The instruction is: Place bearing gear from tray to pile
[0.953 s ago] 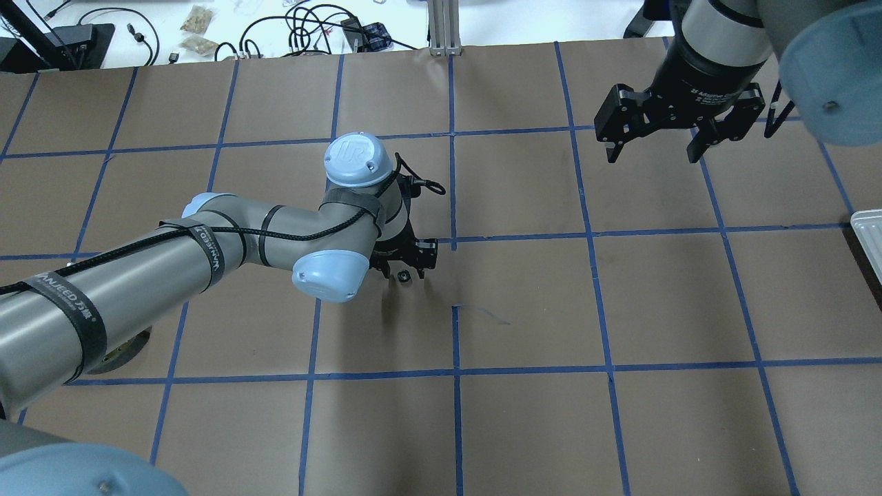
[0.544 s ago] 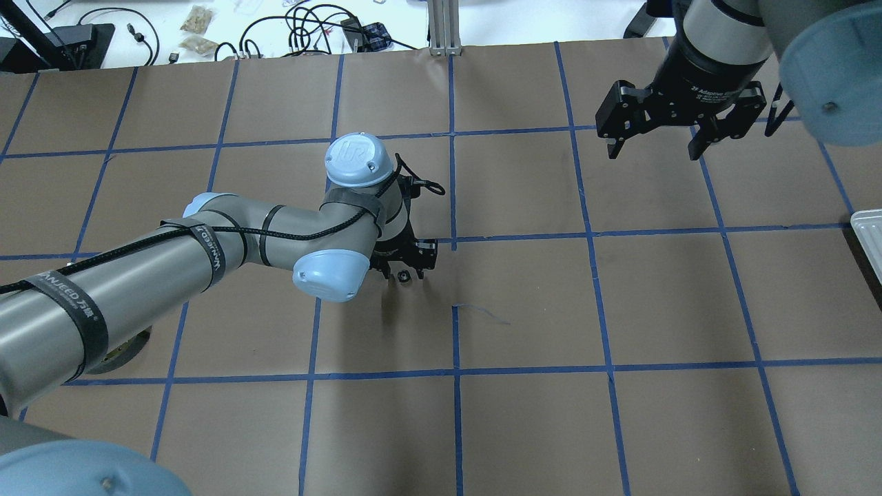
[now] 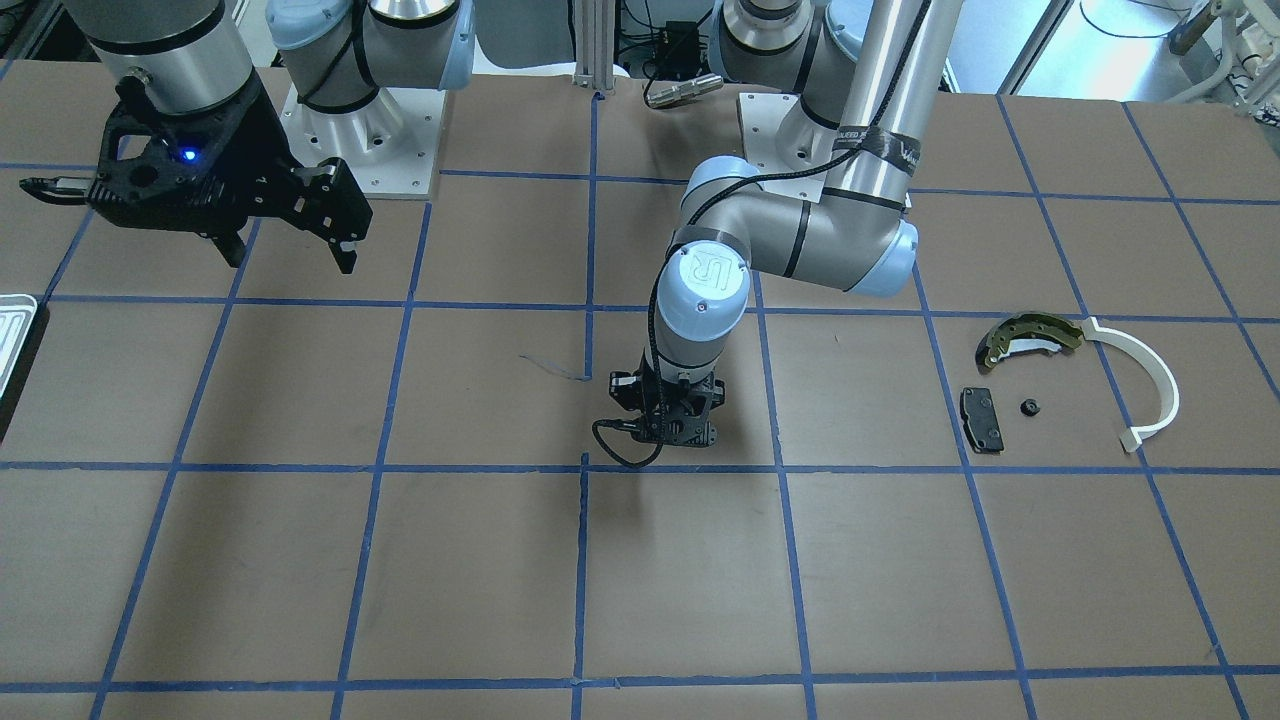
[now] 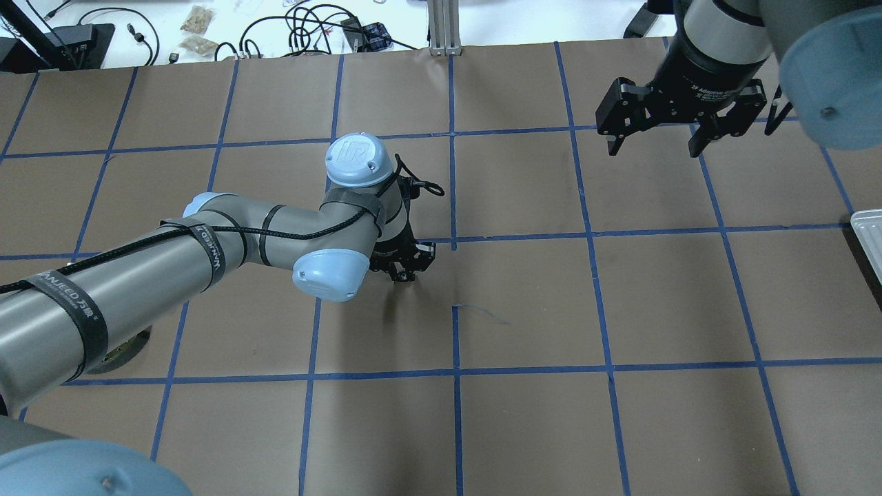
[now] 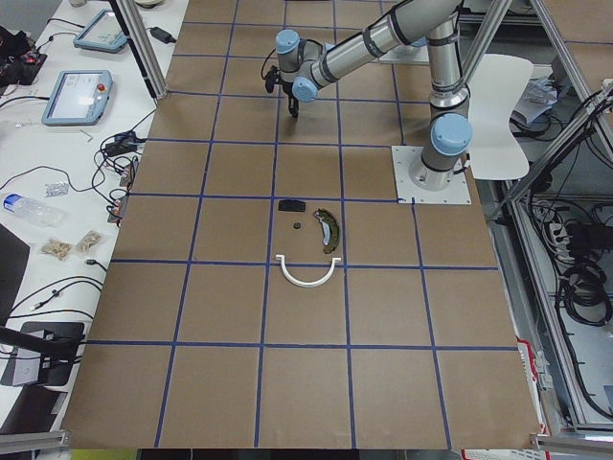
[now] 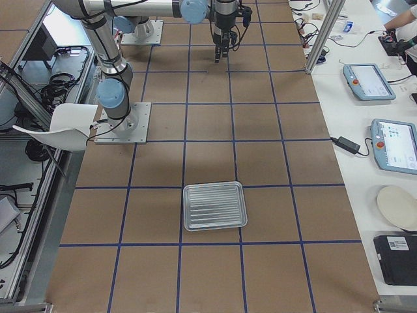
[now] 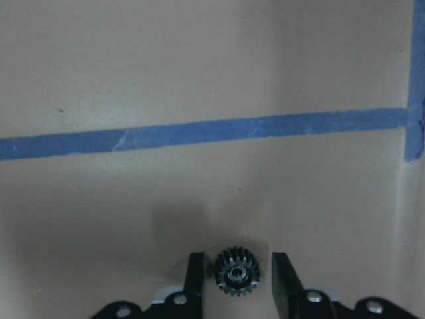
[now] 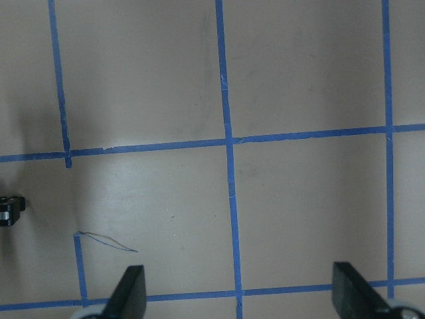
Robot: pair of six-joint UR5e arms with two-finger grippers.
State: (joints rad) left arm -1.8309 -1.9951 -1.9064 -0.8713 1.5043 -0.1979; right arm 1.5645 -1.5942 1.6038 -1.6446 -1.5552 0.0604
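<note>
A small black toothed bearing gear lies on the brown table paper. My left gripper stands straight down over it at the table's middle. Its fingers flank the gear closely, with a narrow gap on each side. My right gripper hangs open and empty above the table. The silvery ribbed tray is empty; only its edge shows overhead. The pile lies on my left side: an olive-brass brake shoe, a white plastic arc, a black brake pad and a small black part.
Blue tape lines grid the brown paper. A thin pen-like scribble marks the paper just right of the left gripper. Cables and small bags lie beyond the table's far edge. Tablets and cables sit on side benches.
My left gripper's fingers have drawn in from wide open to close beside the gear. My right gripper has stayed in place, still open.
</note>
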